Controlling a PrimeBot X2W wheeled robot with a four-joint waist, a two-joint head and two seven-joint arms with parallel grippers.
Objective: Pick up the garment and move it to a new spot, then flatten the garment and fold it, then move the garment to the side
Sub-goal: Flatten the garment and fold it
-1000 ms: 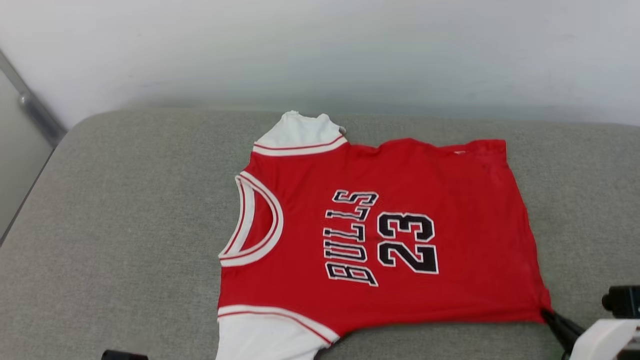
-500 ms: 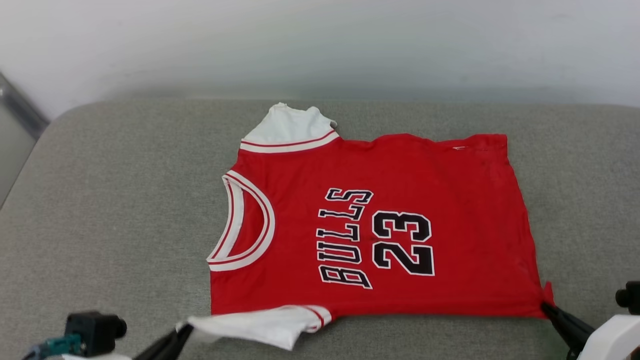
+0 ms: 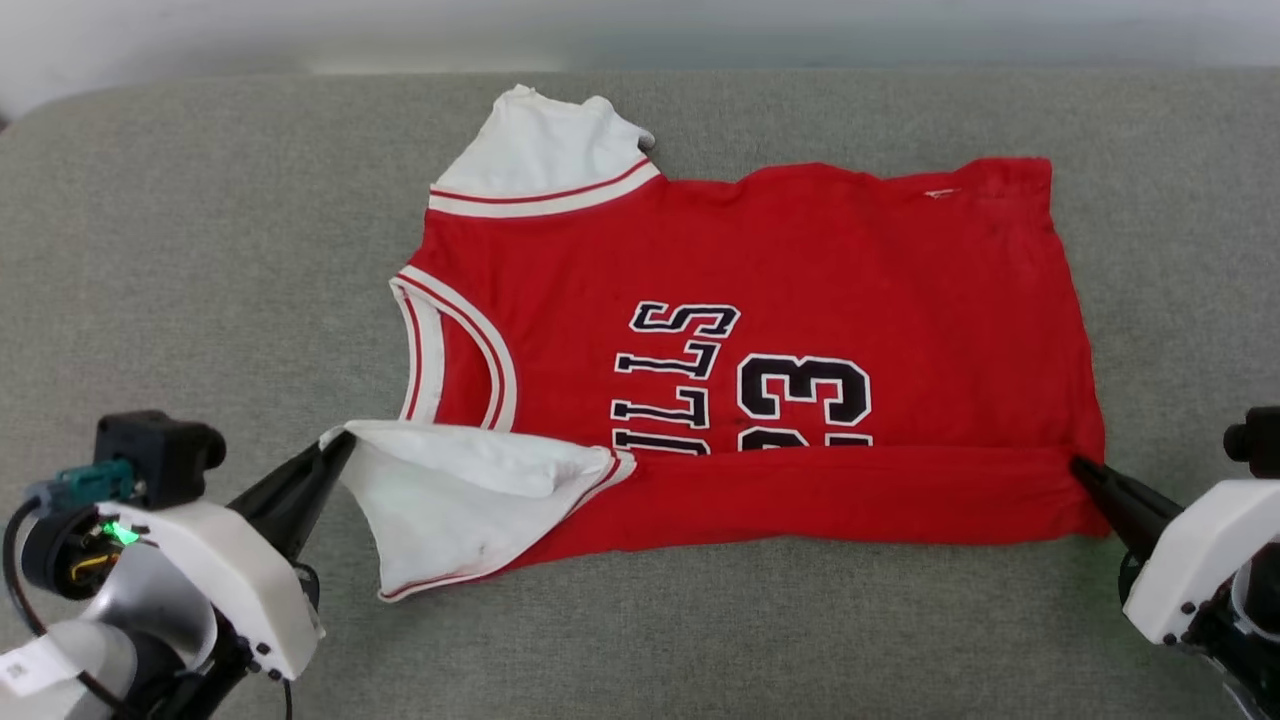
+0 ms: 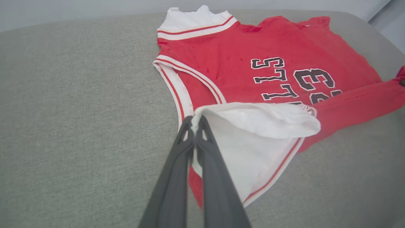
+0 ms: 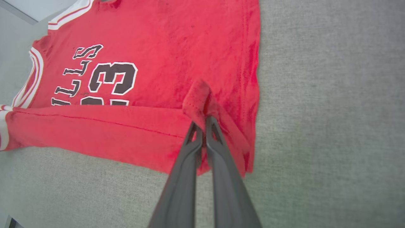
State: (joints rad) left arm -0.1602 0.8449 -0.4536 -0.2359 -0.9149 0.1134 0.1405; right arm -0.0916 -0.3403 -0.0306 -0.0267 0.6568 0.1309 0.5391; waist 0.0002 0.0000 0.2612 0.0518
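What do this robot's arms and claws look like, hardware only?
Left claw and right claw each have two long, dark grey, tapering fingers with triangular cut-outs near the tips, set in a white shell with small dark screws. The left wrist carries a black camera block, a green light and a black cable.

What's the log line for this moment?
garment: red jersey-style T-shirt, white sleeves, near edge folded over lettering | left gripper: shut on sleeve | right gripper: shut on hem corner | step: folding

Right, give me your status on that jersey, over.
Left gripper shut on white sleeve, right gripper shut on hem corner. Garment near edge folded over lettering. Nothing blocking on the cushion.
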